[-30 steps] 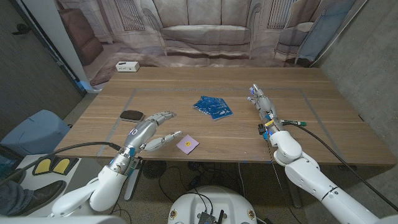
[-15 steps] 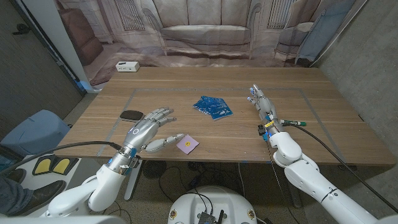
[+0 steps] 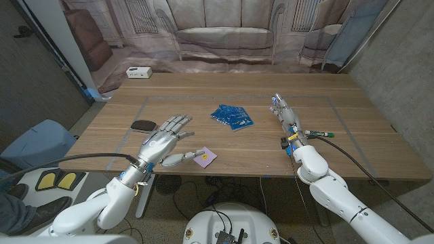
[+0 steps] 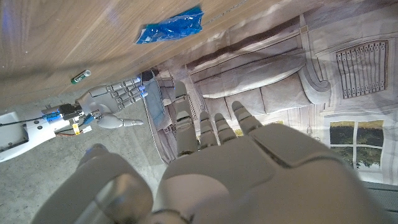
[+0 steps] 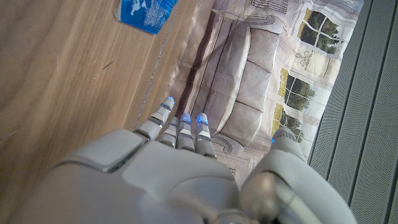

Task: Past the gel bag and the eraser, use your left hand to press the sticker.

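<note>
Near the table's [image 3: 352, 146] front edge lies the pink sticker [image 3: 204, 156], a corner pointing at that edge. The left hand [image 3: 163, 143] hovers beside it, fingers spread, holding nothing, thumb tip by the sticker. Left of it sits the black eraser [image 3: 144, 126]. Farther in, the blue gel bag [image 3: 232, 116] lies mid-table, also seen in the left wrist view [image 4: 170, 25]. The right hand [image 3: 285, 111] stands on edge, fingers straight, empty.
</note>
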